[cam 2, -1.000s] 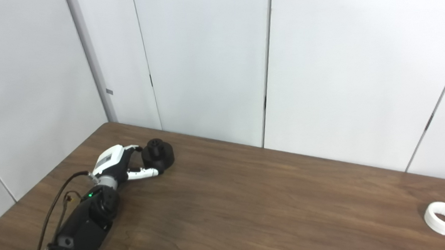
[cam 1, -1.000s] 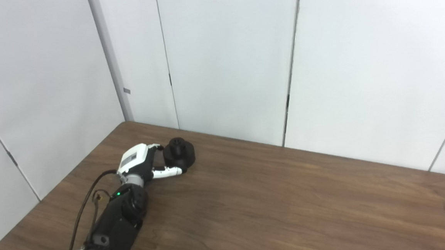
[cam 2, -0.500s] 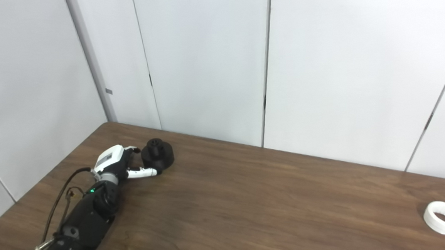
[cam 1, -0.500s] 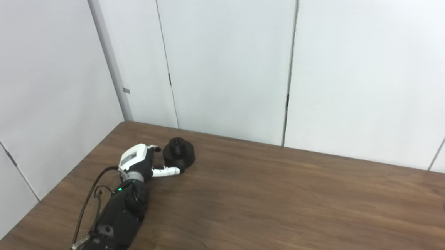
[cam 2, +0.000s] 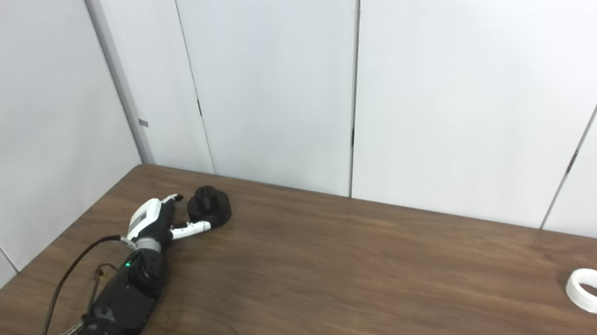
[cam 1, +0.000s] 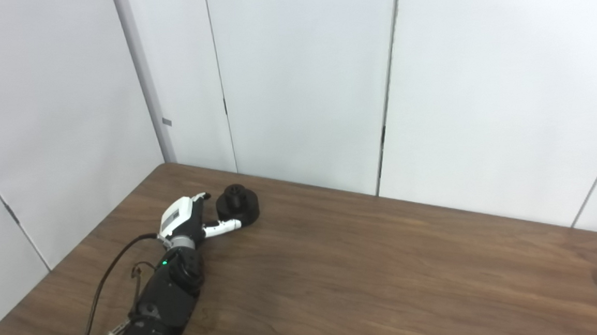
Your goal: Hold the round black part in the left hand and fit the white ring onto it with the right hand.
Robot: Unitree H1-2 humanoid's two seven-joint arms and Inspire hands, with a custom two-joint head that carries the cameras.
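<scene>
One hand (cam 1: 185, 222), the left, lay spread beside the round black part (cam 1: 237, 205) on the table (cam 1: 367, 267), apparently for grasping, holding nothing. Well apart sat the white ring (cam 2: 593, 290); the right hand was unseen.

- 1 round black part (cam 1: 237, 205), on the table at about 10 o'clock
- 1 white ring (cam 2: 594, 297), on the table at about 4 o'clock, well apart from the black part
- 1 hand in view: left hand (cam 1: 186, 221), just beside the black part at its 8 o'clock side
- 1 arm in view, entering from the bottom left
- 1 wooden table (cam 1: 367, 277)
- 1 green indicator light (cam 1: 165, 262) on the wrist
</scene>
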